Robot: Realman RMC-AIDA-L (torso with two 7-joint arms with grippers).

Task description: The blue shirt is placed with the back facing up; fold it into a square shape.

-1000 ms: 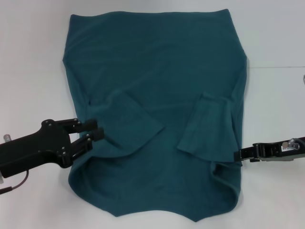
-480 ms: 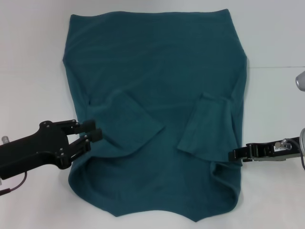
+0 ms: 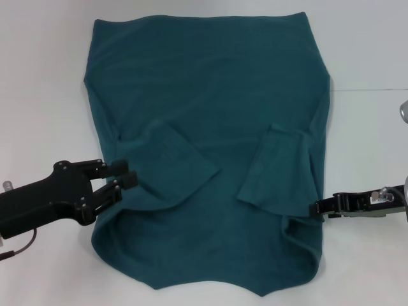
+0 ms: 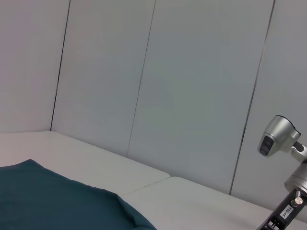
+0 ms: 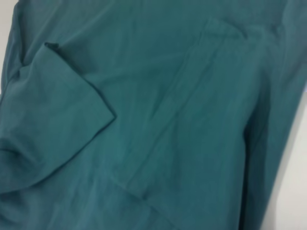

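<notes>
- blue shirt (image 3: pixel 210 140) lies flat on the white table (image 3: pixel 38 83), fills the middle of the head frame from the top edge down to the bottom edge
- plain teal side faces up, no print visible; fabric wrinkly
- both sleeves are folded inward onto the body: left sleeve (image 3: pixel 172 166) lies as an angled flap in the lower-left middle, right sleeve (image 3: pixel 274 172) as a narrower flap in the lower-right middle
- neckline is curved inward between two points near the bottom centre of the frame
- left gripper (image 3: pixel 126 175) sits at the lower left of the head frame, at the shirt's left edge just beside the left sleeve flap; black fingers a little apart, tips at the fabric edge; cannot tell if any cloth is between them
- right gripper (image 3: pixel 317 208) is at the lower right, tip touching the shirt's right edge just below the right sleeve flap; seen edge-on, cannot tell if fingers are apart or together
- right wrist view: only shirt fabric, both sleeve flaps visible, sliver of table at the right edge
- left wrist view: corner of shirt at lower left, table, grey wall panels (image 4: pixel 192 86), right arm (image 4: pixel 283 143) at lower right
</notes>
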